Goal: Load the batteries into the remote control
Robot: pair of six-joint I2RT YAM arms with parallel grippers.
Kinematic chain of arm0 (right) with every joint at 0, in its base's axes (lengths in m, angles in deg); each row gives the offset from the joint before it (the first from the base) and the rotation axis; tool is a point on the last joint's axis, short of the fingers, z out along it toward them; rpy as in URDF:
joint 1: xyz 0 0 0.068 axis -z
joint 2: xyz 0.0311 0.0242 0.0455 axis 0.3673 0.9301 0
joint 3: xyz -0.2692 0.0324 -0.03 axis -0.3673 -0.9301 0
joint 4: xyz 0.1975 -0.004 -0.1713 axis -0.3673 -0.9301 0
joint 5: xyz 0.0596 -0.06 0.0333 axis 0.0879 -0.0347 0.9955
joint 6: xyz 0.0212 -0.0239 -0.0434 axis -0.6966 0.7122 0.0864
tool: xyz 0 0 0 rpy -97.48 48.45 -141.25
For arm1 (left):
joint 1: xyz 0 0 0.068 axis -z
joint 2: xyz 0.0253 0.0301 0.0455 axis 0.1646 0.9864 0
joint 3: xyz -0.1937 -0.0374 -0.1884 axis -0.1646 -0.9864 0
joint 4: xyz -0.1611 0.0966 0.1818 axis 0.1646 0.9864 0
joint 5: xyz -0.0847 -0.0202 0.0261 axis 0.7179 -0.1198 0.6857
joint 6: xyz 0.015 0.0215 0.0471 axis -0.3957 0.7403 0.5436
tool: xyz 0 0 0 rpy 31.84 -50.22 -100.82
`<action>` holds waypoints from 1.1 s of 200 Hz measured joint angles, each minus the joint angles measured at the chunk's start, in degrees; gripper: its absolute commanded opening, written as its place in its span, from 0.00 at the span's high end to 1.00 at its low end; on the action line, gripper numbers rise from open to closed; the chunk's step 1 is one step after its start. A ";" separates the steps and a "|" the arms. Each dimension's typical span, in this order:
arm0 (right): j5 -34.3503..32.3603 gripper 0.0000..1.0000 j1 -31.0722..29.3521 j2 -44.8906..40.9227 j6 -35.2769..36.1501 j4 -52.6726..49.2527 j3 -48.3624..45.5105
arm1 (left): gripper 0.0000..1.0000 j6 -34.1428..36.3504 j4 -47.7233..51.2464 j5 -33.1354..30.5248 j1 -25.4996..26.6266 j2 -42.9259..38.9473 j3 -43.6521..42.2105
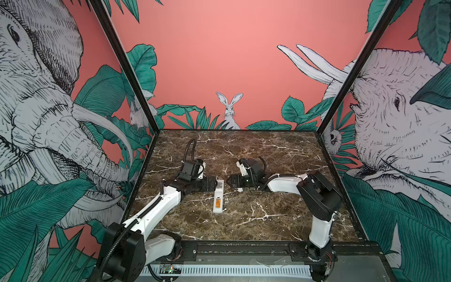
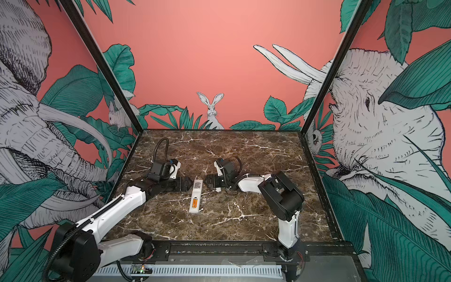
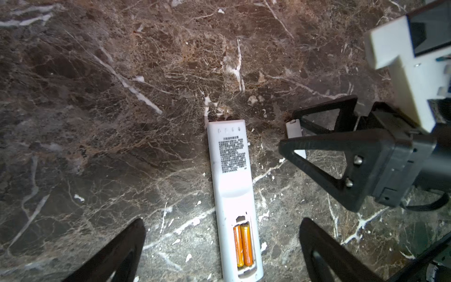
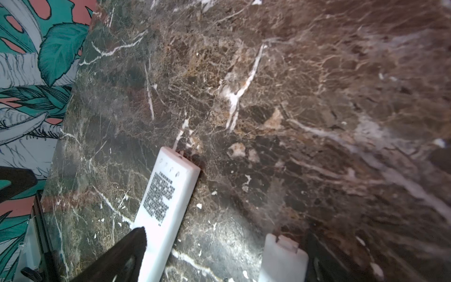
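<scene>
On a brown marble table (image 1: 268,151), two arms are seen stretched low from the front corners, elbows outward, their grippers facing each other across the far end of the remote control (image 1: 219,194). The remote is laid back-up near the table's middle, its long axis running front to back, the printed label toward the far wall and the open compartment toward the front. The left gripper (image 1: 216,183) is held just beside it, jaws spread wide and empty. The right gripper (image 1: 228,182) is likewise spread, with a small white cover (image 4: 283,261) lying on the table between its fingers. The batteries (image 3: 242,245) are seated side by side, lengthwise, in the compartment.
</scene>
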 measured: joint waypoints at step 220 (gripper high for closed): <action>-25.97 0.29 -6.54 -1.62 12.15 -22.95 3.06 | 0.01 -9.53 -8.68 13.46 1.73 -0.52 -14.58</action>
